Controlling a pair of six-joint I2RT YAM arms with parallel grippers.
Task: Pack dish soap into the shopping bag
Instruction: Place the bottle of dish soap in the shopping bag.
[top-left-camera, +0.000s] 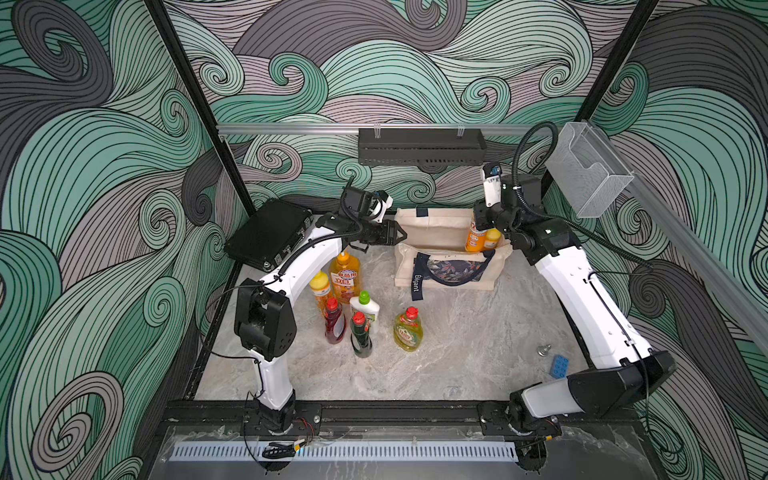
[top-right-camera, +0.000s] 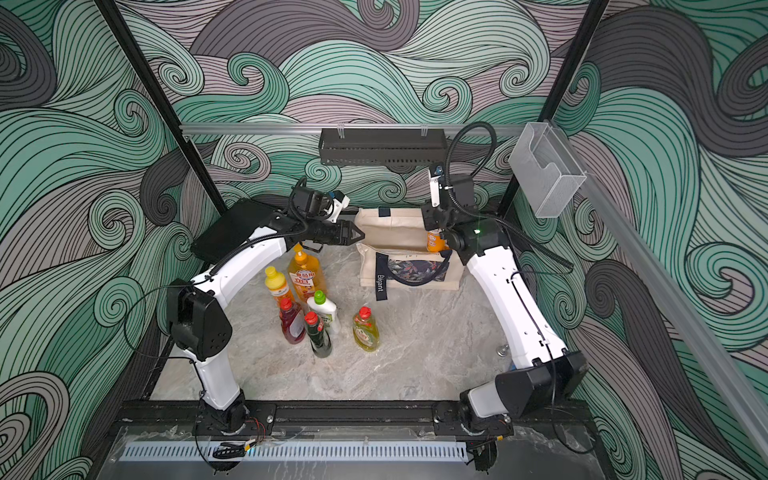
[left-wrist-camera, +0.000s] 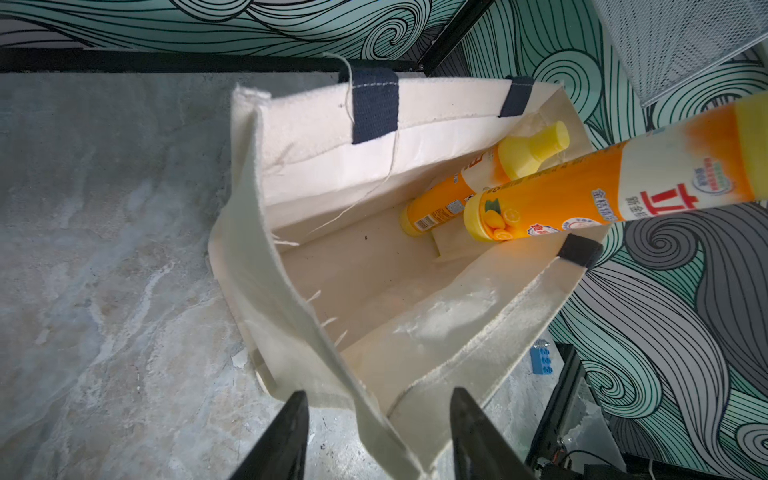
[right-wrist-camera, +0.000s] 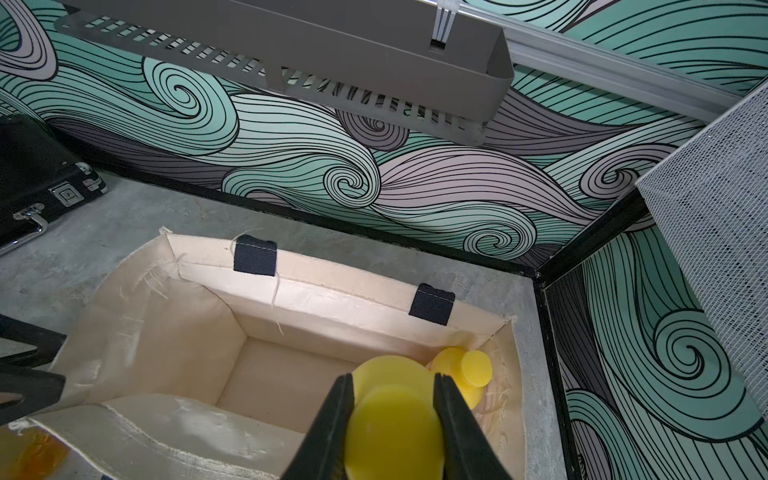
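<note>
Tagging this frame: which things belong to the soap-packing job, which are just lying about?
Job: shopping bag; held orange bottle, in right claw; bagged orange bottle; standing: amber pump bottle, third orange bottle, red bottle, white bottle, dark-green bottle, yellow bottle.
Lying about: black case; blue brick; metal bit; wall shelf; mesh holder.

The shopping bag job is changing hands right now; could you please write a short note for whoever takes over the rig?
Left claw: open, jaws apart on either side of the shopping bag's end wall.
Right claw: shut on the cap of the held orange bottle, which hangs part-way into the bag's mouth.
Done: the packed orange bottle leans in a corner inside the bag.
Left: release the held one, then pack the six standing on the table: small orange bottle, amber pump bottle, red bottle, white bottle, dark-green bottle, yellow bottle.
</note>
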